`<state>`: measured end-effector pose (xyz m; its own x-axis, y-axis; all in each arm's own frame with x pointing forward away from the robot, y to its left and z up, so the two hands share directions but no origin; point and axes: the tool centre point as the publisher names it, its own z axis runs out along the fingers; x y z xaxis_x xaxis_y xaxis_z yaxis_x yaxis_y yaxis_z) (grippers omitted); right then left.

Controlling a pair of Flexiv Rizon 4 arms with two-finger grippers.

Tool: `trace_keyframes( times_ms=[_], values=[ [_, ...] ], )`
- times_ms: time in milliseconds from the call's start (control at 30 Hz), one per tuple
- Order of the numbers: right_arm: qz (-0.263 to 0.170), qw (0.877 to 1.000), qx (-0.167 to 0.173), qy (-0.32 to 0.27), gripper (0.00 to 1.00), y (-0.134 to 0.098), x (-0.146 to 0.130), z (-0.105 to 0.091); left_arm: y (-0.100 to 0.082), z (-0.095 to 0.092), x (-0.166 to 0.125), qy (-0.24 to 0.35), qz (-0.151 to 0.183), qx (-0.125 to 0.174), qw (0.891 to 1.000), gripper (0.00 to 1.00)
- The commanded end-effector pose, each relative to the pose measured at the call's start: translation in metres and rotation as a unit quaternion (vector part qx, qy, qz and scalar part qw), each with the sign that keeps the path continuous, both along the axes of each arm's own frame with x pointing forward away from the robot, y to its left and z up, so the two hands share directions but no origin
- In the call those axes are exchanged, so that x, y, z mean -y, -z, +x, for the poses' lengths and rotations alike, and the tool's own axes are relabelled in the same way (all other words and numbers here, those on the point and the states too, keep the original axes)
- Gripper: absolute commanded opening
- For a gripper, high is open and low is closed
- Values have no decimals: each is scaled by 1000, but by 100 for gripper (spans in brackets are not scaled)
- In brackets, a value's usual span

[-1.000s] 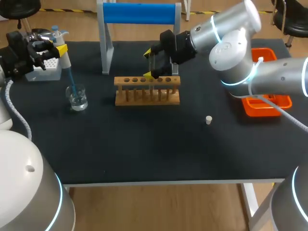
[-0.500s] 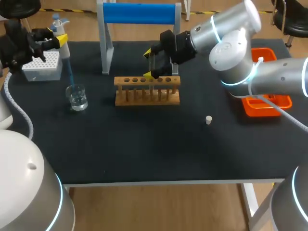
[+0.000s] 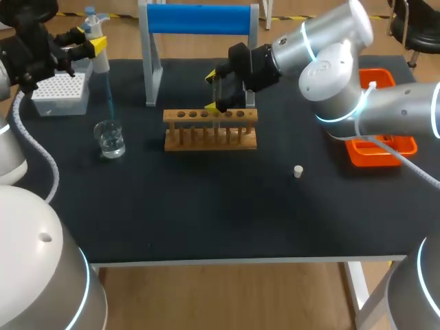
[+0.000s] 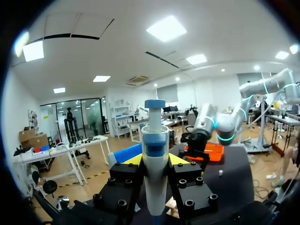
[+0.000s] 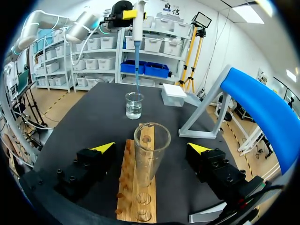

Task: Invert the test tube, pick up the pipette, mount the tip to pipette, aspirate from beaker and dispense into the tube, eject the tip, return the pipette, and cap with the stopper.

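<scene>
Pipette (image 3: 98, 58) is clamped upright in the left pincer (image 4: 155, 164), whose black finger blocks press on its white barrel from both sides. The yellow tips show plainly at the barrel. In the left wrist view the barrel's lower end shows between the blocks, with the top of the blue tip (image 3: 108, 103) below it. From the head view the tip hangs down to the mouth of the beaker (image 3: 111, 141), which holds clear liquid. Whether its end sits inside the rim or just above it cannot be told. The white tip box (image 3: 60, 93) stands just behind the beaker, partly hidden by the left arm.

The right pincer (image 3: 214, 93) hovers at the wooden rack (image 3: 210, 130) with its fingers spread. The test tube (image 5: 151, 140) stands mouth up in the rack between them, and neither finger touches it. The tube's lower end is hard to trace against the wood, and from the head view the tube can hardly be made out.

The stopper (image 3: 298, 171) lies alone on the dark surface (image 3: 206, 206), well apart from the rack. The orange tray (image 3: 375, 155) is largely covered by the right arm.
</scene>
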<state>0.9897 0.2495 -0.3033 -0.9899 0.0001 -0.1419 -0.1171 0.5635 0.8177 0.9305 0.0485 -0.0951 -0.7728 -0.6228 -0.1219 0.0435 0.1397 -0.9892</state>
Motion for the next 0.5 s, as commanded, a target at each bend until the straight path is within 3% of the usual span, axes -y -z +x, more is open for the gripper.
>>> trace_keyframes(
  times_ms=[33, 300, 500],
  values=[
    [-1, 1000, -1, -1, 100, -1, 1, 0, -20, 3, 11, 6, 13, -23, 1000, 0],
    [-1, 1000, -1, -1, 100, -1, 1, 0, -64, 1, 58, 39, 5, -27, 999, 0],
    [-1, 1000, -1, -1, 100, -1, 1, 0, -87, 6, 96, 59, -2, -29, 998, 0]
  ],
)
